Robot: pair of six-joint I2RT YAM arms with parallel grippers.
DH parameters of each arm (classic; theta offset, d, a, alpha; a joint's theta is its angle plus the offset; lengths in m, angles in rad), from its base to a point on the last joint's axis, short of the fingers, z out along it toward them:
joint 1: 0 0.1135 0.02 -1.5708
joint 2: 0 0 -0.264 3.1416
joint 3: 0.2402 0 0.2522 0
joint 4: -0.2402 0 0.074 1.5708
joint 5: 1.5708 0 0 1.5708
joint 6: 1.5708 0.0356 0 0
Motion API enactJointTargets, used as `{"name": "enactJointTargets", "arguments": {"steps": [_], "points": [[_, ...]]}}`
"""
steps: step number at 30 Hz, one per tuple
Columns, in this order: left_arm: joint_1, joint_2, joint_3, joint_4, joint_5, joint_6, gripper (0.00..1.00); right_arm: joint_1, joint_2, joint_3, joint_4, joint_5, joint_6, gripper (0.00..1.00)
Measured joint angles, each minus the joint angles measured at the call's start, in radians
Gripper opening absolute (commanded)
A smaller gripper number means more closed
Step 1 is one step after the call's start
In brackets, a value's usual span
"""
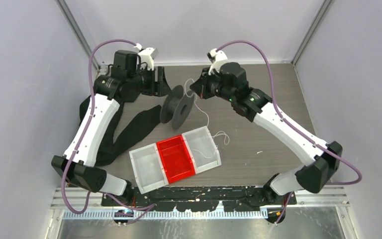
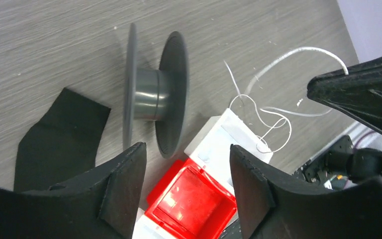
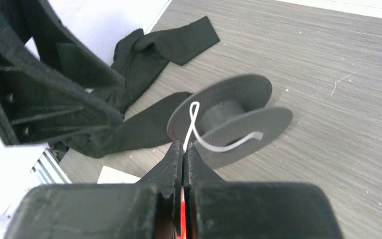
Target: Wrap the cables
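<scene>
On the grey table (image 3: pixel 328 74), centre frame, the right gripper (image 3: pixel 184 149) pinches the cable (image 3: pixel 229 147) near the spool (image 3: pixel 238 89). The left gripper (image 2: pixel 186 154) gapes empty. The cable is so thin it may slip free.

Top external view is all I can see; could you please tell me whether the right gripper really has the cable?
Observer: Yes, the right gripper is shut on the white cable, which loops up from its tips.
Operator: Thank you. Is the other one gripping anything?
Observer: No, the left gripper is open with nothing between its fingers.
Operator: Any cable on the spool yet?
Observer: No, its grey hub looks bare.
</scene>
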Motion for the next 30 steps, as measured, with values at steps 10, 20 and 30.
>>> {"name": "enactJointTargets", "arguments": {"steps": [10, 20, 30], "points": [[0.059, -0.092, -0.156, 0.061, -0.146, -0.059, 0.82, 0.0, 0.229, 0.113, 0.106, -0.006, 0.022, 0.01], [0.088, -0.2, -0.366, 0.192, -0.149, -0.055, 0.83, 0.001, 0.344, 0.181, 0.206, -0.059, 0.098, 0.01], [0.088, -0.21, -0.397, 0.263, -0.132, -0.052, 0.83, 0.014, 0.345, 0.218, 0.243, -0.074, 0.113, 0.01]]}}
